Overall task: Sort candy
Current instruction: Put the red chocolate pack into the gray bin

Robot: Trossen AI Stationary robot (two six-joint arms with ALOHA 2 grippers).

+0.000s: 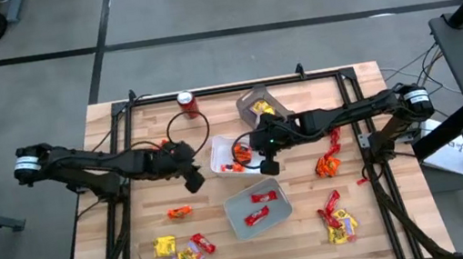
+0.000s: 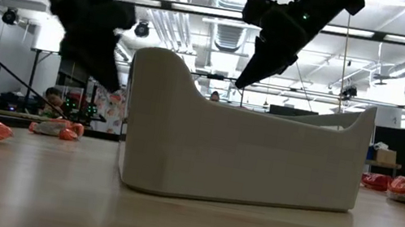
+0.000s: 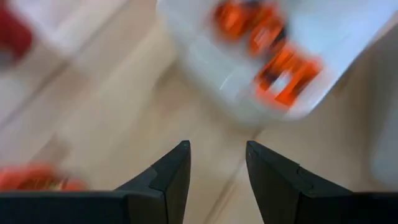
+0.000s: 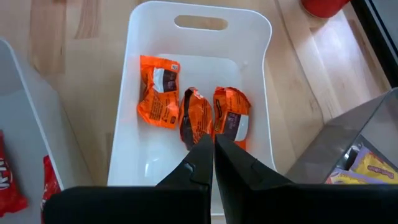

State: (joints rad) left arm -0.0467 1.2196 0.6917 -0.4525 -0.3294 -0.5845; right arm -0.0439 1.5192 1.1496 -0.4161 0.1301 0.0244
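The candy is sorted in part. Three orange pieces (image 4: 198, 112) lie in a white tray (image 1: 220, 154) at the table's middle. Red pieces (image 1: 260, 206) lie in a grey tray (image 1: 279, 214) nearer the front, and yellow candy (image 1: 260, 107) lies in a darker grey tray (image 1: 275, 97) behind. Loose candy lies at the front left (image 1: 183, 252), at the right (image 1: 329, 165) and at the front right (image 1: 339, 221). My left gripper (image 3: 217, 155) stands open over bare wood, left of the white tray, with nothing between its fingers. My right gripper (image 4: 214, 146) hangs shut above the white tray's orange pieces, clear of them.
A red soda can (image 1: 188, 105) stands at the far left of the trays. One orange candy (image 1: 180, 212) lies alone near my left gripper. A black frame (image 1: 124, 210) runs along the table's left, right and far sides. In the low view the grey tray (image 2: 245, 154) fills the foreground.
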